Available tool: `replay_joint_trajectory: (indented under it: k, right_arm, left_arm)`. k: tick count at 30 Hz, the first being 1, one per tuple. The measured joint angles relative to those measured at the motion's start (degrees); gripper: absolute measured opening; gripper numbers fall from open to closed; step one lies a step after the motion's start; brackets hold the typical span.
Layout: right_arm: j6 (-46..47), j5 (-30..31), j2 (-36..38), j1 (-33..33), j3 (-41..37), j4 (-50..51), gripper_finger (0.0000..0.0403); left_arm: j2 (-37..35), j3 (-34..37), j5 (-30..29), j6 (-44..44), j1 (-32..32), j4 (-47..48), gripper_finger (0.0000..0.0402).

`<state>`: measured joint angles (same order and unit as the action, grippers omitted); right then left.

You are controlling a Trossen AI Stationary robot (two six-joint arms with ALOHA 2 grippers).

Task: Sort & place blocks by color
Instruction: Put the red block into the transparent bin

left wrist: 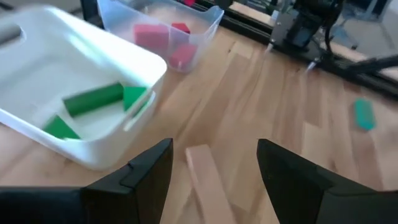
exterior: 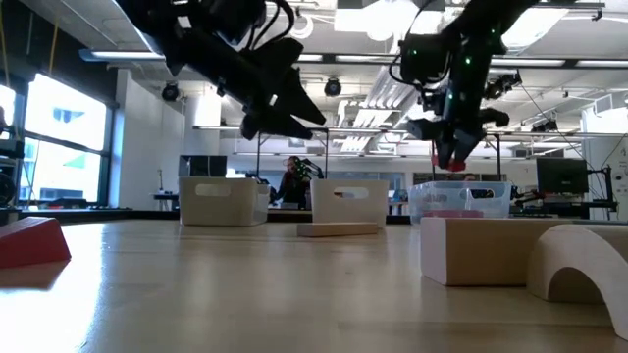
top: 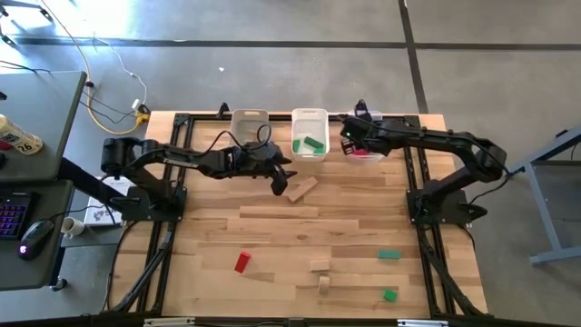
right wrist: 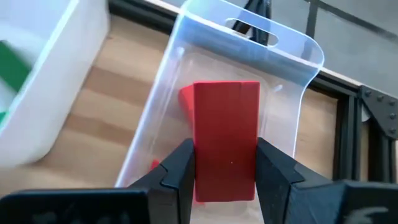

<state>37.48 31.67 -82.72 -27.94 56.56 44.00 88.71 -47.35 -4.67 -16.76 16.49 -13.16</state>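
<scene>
My right gripper (right wrist: 225, 177) clamps a red wooden block (right wrist: 226, 140) above the clear plastic bin (right wrist: 283, 53); my left gripper (left wrist: 214, 171) hangs wide over a tan plank (left wrist: 208, 180).

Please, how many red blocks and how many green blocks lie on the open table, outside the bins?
Loose red block: 1
Green blocks: 2
Total: 3
Not counted: the held red block in the right tool, over a bin.

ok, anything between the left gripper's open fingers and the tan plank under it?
No, just air: in the left wrist view the tan plank lies on the wooden table below the left gripper.
</scene>
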Motion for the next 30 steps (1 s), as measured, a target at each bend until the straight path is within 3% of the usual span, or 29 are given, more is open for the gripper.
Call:
replay_joint_trajectory:
  k: [4, 11, 17, 21, 30]
  right_arm:
    - [-0.3, -0.4, 0.0, -2.5, -3.1, -5.3, 0.0107]
    - [-3.0, -4.7, 0.0, -6.1, -5.1, -9.6, 0.0107]
    - [-5.5, -8.2, 0.0, -8.9, -5.1, -10.7, 0.0108]
    - [-7.1, -9.1, 0.0, -10.0, -5.1, -10.8, 0.0109]
    - [-9.3, -10.6, 0.0, -10.3, -5.1, -10.9, 0.0193]
  left_arm:
    - [1.6, 0.0, 0.5, -5.0, -0.4, -0.4, 0.0219]
    - [1.9, -0.1, -0.8, -2.7, -2.6, 0.5, 0.0219]
    - [2.3, -10.2, -3.5, 1.0, -4.0, 18.7, 0.0219]
    - [3.5, -16.2, -5.4, 2.3, -4.1, 25.6, 0.0219]
    - [8.6, -18.3, -4.0, -1.9, -4.1, 26.7, 0.0219]
